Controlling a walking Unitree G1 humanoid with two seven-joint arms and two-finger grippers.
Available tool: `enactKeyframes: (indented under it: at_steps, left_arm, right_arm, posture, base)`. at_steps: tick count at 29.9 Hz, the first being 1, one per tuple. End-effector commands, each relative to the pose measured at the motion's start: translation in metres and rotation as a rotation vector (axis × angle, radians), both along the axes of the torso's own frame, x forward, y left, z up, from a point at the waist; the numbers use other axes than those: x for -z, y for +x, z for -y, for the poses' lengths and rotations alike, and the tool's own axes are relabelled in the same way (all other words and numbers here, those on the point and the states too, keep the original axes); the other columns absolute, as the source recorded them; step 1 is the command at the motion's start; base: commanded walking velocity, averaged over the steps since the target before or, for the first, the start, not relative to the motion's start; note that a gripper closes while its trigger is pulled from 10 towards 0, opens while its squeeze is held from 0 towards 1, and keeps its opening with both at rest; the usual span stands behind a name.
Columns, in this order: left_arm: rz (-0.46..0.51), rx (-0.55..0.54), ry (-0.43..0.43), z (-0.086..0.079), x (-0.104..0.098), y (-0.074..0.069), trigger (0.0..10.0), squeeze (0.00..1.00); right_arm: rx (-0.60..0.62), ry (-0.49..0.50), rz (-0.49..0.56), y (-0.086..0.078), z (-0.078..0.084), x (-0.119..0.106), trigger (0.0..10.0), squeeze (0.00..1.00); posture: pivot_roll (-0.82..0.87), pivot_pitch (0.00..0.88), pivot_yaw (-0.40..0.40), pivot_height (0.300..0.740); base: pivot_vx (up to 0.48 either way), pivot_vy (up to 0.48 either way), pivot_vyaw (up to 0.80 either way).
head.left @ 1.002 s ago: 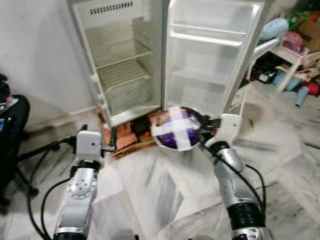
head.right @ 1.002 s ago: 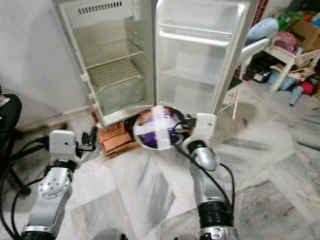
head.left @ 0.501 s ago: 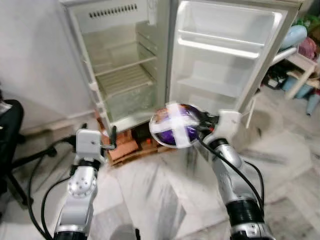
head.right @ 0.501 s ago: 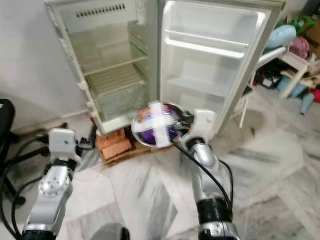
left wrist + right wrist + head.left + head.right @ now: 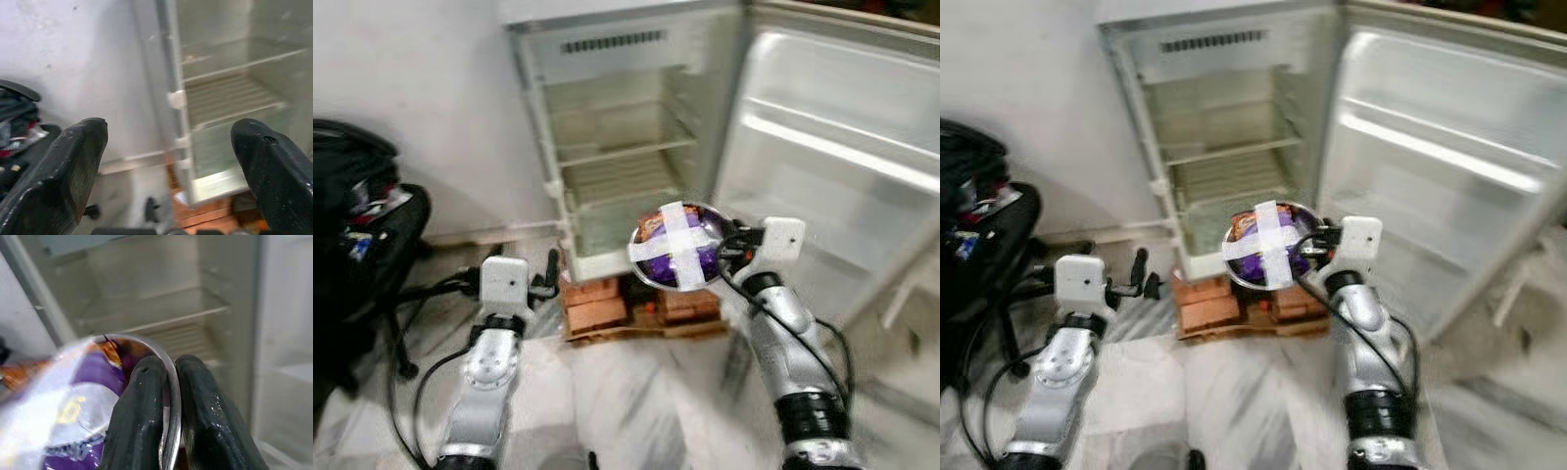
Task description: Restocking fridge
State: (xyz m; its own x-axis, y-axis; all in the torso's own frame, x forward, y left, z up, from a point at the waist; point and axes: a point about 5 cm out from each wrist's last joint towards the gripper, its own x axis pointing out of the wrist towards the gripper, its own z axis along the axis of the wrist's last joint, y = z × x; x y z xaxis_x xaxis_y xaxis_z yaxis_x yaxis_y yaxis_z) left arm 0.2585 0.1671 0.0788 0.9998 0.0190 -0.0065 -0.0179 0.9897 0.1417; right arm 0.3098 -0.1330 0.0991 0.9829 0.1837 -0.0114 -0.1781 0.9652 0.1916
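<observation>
The white fridge [image 5: 636,147] stands open, its shelves bare. In front of its lower shelf, the right gripper [image 5: 729,250] is clenched on the rim of a round metal bowl with purple packets and a white tape cross [image 5: 677,245]. Lower, beside the fridge's bottom corner, the left gripper [image 5: 551,276] is spread wide, grasping nothing.

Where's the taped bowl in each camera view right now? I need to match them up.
Left eye: taped bowl centre, before the fridge.
Right eye: centre, slightly left.
Left wrist: not in it.
Right wrist: lower left, rim pinched in the right claw.
Shared landmark: the fridge's wire shelf.
</observation>
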Motion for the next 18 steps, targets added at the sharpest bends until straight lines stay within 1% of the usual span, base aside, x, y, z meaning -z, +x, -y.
enactKeyframes:
  at_steps: [1,3,17,18]
  left_arm:
    - [0.016,0.024,-0.008,0.0084,-0.0039,0.002,10.0,0.0]
    - [0.016,0.024,-0.008,0.0086,-0.004,0.0021,10.0,0.0]
    - [0.015,0.029,-0.012,0.0098,-0.004,0.0031,10.0,0.0]
    - [0.011,0.016,-0.013,0.0088,-0.004,0.0025,10.0,0.0]
  right_arm:
    - [0.041,-0.014,0.023,0.002,0.0133,-0.0049,10.0,0.0]
    - [0.041,-0.013,0.023,0.0021,0.0133,-0.005,10.0,0.0]
    - [0.03,-0.011,0.017,0.0027,0.0106,-0.0035,10.0,0.0]
    - [0.028,-0.014,0.015,0.0021,0.0109,-0.0029,10.0,0.0]
  posture:
    - [0.09,0.037,0.022,0.74]
    - [0.09,0.037,0.022,0.74]
    - [0.09,0.039,0.021,0.74]
    - [0.09,0.039,0.022,0.74]
  base:
    - [0.472,0.0,0.42]
    - [0.472,0.0,0.42]
    - [0.466,0.0,0.0]
    - [0.458,0.0,0.0]
